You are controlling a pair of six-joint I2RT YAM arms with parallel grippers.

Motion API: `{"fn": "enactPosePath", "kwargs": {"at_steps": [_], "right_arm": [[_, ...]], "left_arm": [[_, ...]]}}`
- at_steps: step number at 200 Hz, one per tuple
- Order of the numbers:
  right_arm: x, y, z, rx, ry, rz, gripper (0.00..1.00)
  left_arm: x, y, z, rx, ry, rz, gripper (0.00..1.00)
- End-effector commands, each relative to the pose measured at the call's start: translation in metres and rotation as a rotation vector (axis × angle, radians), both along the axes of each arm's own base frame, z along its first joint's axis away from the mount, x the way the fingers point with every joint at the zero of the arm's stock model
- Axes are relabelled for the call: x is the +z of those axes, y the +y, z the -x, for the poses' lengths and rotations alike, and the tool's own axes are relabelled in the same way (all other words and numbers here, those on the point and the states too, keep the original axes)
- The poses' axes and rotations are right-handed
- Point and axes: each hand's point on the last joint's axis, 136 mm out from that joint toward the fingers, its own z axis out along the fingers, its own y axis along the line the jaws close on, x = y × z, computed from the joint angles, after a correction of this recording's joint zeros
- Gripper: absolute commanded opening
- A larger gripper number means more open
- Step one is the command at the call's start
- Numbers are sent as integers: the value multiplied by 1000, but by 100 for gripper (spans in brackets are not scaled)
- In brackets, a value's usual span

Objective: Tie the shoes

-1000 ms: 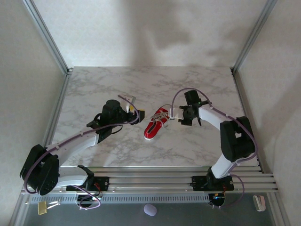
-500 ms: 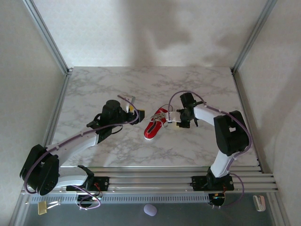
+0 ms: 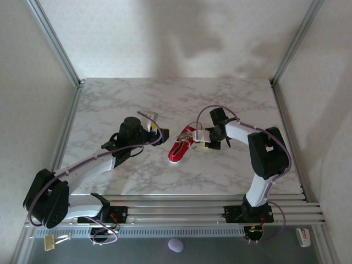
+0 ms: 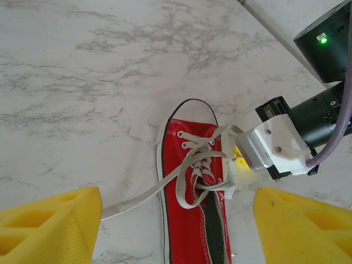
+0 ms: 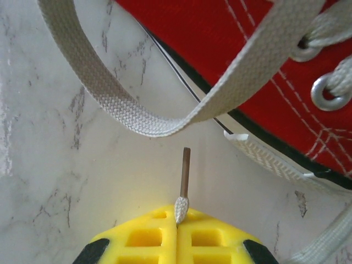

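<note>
Pincer R [image 3: 203, 142] moved closer to sneaker [image 3: 180, 148] — lace tip [image 5: 185, 170] pinched.

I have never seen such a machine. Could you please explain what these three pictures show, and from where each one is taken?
These are two robot arms bolted at the near edge of a white marble-patterned table. The wide picture is taken from above and behind them; the two close ones come from a camera on each wrist. On the table lies one small red canvas sneaker with white laces, not yet tied. The left arm's tool, with yellow fingers, is open near the shoe and holds nothing. The right arm's tool is shut on the tip of one white lace.
</note>
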Motion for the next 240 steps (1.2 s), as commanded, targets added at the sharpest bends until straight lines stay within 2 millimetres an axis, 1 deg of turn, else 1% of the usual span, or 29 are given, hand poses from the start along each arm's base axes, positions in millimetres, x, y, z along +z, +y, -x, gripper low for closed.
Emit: {"fn": "enactPosePath", "kwargs": {"at_steps": [1, 53, 120, 197, 240], "right_arm": [[-4, 18, 5, 30, 39, -72, 0], [1, 30, 12, 69, 44, -143, 0], [9, 38, 23, 84, 37, -223, 0], [38, 55, 25, 57, -14, -387, 0], [59, 64, 25, 45, -33, -481, 0]], "left_arm": [[8, 3, 1, 13, -20, 20, 72], [9, 3, 1, 13, -17, 20, 72], [8, 2, 1, 8, -14, 22, 72], [8, -1, -2, 8, -6, 33, 72], [7, -12, -2, -9, 49, 114, 75]]}}
